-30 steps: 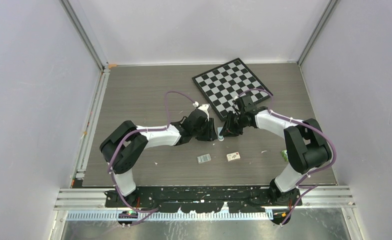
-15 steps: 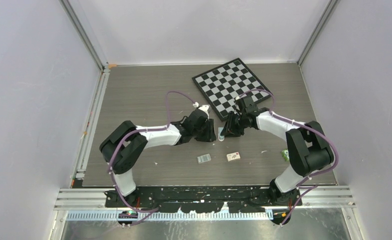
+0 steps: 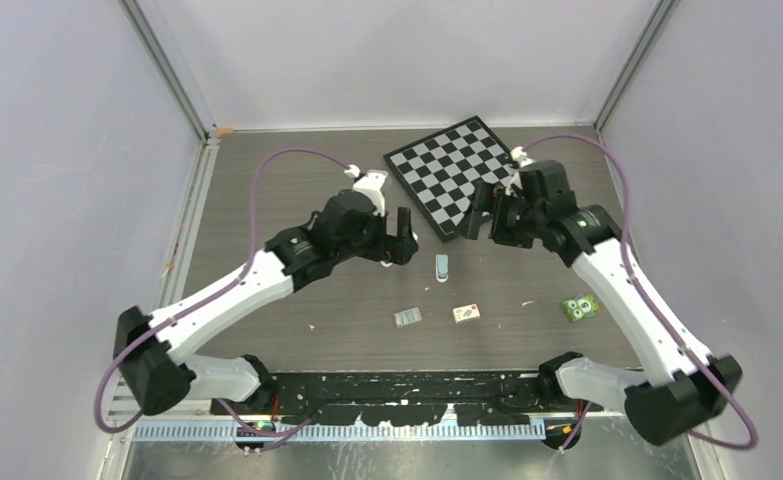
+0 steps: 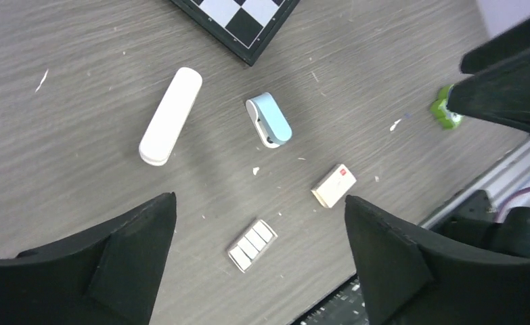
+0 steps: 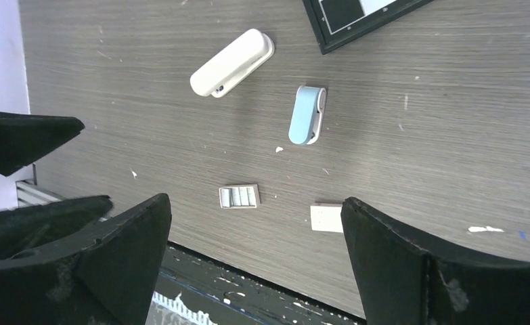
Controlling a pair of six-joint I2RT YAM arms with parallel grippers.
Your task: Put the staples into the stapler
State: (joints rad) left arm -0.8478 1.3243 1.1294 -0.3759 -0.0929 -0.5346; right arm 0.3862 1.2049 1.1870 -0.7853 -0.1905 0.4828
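A chessboard (image 3: 462,170) lies far on the table (image 3: 287,190). A green patterned square (image 3: 579,307) sits near right, well apart from a small white box (image 3: 467,313).

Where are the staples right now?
In the top view the staples lie loose on the table, just left of the small white box and nearer the arm bases than the stapler.

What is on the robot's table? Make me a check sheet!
Surface: grey wood-grain tabletop, dotted with white flecks.
Job's things: small pale blue and white stapler, lying alone; flat silvery-grey block of staples, nearer the arms, untouched.
Clutter: black-and-white chequered board; white rounded oblong piece; small white box with a red mark; green patterned square.
Tools: left tool and right tool open, empty.
Cables: purple cables loop above both arms.
Surroundings: pale walls, metal frame posts.
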